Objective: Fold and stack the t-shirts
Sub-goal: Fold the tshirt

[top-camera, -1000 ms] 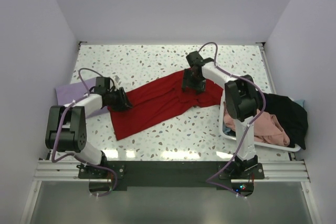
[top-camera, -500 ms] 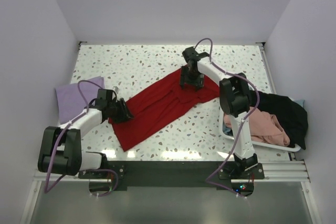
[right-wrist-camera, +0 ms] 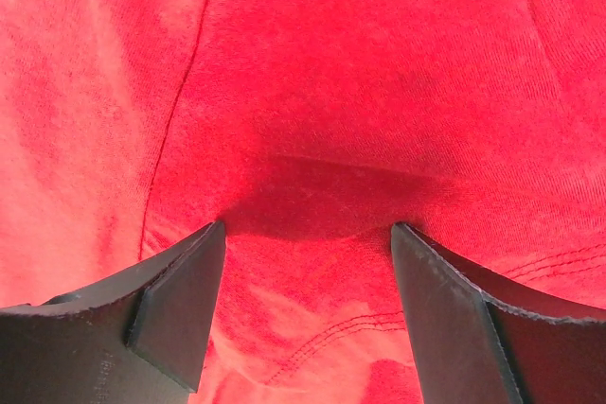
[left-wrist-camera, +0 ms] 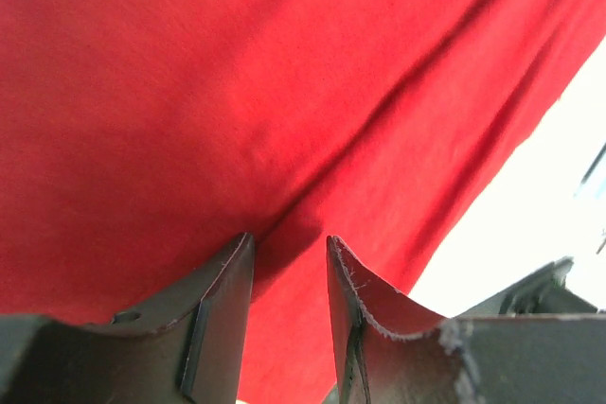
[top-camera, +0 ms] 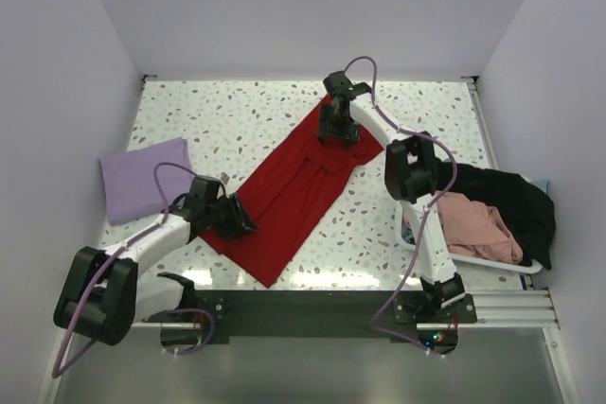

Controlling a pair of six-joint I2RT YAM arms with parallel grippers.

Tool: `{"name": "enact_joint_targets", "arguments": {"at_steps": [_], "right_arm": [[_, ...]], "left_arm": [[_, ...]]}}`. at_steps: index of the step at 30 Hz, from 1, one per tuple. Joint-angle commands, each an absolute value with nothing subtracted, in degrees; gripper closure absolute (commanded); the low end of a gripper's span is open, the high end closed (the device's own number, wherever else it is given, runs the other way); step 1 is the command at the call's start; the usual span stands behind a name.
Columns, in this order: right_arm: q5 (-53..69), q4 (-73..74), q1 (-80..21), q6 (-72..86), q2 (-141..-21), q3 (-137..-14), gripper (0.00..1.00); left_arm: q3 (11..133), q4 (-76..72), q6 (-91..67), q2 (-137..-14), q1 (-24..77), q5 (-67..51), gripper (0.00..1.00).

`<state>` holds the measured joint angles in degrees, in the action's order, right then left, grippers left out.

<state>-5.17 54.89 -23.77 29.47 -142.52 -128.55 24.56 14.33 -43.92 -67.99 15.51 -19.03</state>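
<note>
Red t-shirt point(top-camera: 298, 186): I hold it stretched flat for folding; left gripper point(left-wrist-camera: 289, 262) pinches its hem, right gripper point(right-wrist-camera: 308, 234) rests open on its collar end.

A speckled white counter point(top-camera: 246, 120) fills the floor between pale walls point(top-camera: 312, 7). At its right edge, toward the near corner, sits a white basket point(top-camera: 473, 258), possibly overhanging; a small blue scrap point(top-camera: 542, 184) shows behind it.

White arm links, black joints, lilac cables, dark fingers point(right-wrist-camera: 180, 300)
</note>
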Motion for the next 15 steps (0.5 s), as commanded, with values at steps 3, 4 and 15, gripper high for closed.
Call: {"name": "enact_joint_targets", "arguments": {"at_steps": [3, 4, 15], "right_arm": [[-1.59, 50.98, -23.12, 29.09, -145.73, -129.11, 0.25], [-1.15, 50.45, -23.12, 29.18, -145.03, -128.33, 0.25], [1.48, 47.99, -23.29, 28.03, -130.09, -122.88, 0.20]], "left_arm": [[23.47, 13.53, -48.78, -66.01, 20.13, -20.30, 0.59], [23.73, 13.80, -48.52, -64.87, 20.30, -20.22, 0.59], [33.49, 20.22, -41.32, -61.08, 20.30, -14.42, 0.58]]}}
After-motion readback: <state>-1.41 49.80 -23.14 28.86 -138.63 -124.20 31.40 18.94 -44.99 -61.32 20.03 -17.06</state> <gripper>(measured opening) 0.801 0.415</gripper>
